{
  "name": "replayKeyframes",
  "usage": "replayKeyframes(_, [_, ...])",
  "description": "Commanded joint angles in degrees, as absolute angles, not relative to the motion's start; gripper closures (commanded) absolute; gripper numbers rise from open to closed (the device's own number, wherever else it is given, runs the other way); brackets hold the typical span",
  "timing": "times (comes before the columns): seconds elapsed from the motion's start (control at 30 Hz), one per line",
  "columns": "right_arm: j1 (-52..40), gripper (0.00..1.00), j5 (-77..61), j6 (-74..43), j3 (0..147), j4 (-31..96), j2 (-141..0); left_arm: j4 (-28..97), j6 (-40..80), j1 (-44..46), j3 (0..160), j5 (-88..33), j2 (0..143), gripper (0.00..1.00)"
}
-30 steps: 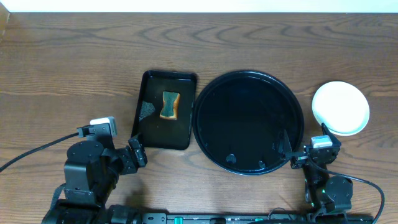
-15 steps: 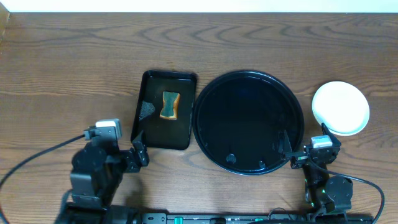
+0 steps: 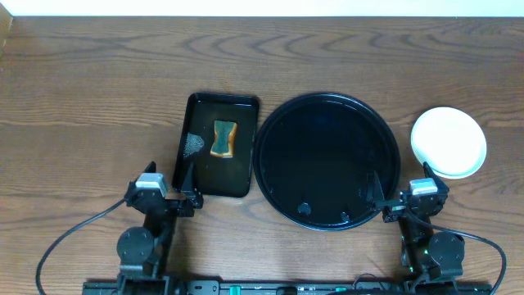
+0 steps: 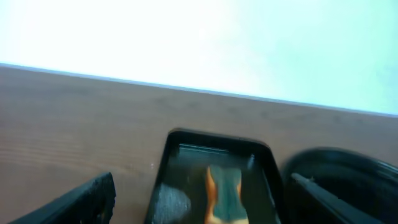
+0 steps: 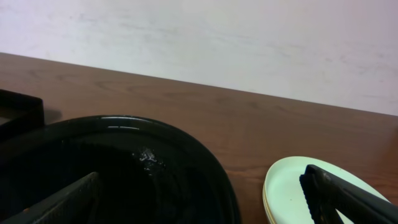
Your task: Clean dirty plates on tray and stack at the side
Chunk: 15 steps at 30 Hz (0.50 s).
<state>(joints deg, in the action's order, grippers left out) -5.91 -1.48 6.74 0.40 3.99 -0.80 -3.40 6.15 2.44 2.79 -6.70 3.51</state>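
The round black tray (image 3: 327,105) lies in the middle of the table with no plate on it; it also shows in the right wrist view (image 5: 205,155). The plates (image 3: 448,142) stand stacked on the wood to the tray's right. The top one is pale mint with a yellow rim beneath (image 5: 292,190), and no sauce shows. My right gripper (image 3: 399,179) is open and empty, with one finger over the tray's near rim and one by the stack. My left gripper (image 3: 169,174) is open and empty at the near left corner of the rectangular tray (image 3: 246,106).
The rectangular black tray (image 4: 180,140) holds an orange-and-green sponge (image 3: 222,138) and a grey scrubber (image 3: 193,145). Cables loop from both grippers down beside the arms. Bare wood lies to the left and across the back.
My left arm has folded down and drawn back toward its base at the front edge, gripper still open by the rectangular tray. The right arm, trays and plates have not moved.
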Motion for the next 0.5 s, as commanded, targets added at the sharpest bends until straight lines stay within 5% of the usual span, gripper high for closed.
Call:
replayKeyframes(0.0, [-6.4, 0.01, -1.5, 7.4, 0.3, 4.2, -0.6, -6.4, 4.7, 1.3, 0.1, -4.6, 0.6, 0.12])
replayKeyframes(0.47, [-6.4, 0.01, -1.5, 7.4, 0.3, 4.2, -0.6, 3.9, 3.2, 0.9, 0.3, -1.9, 0.4, 0.12])
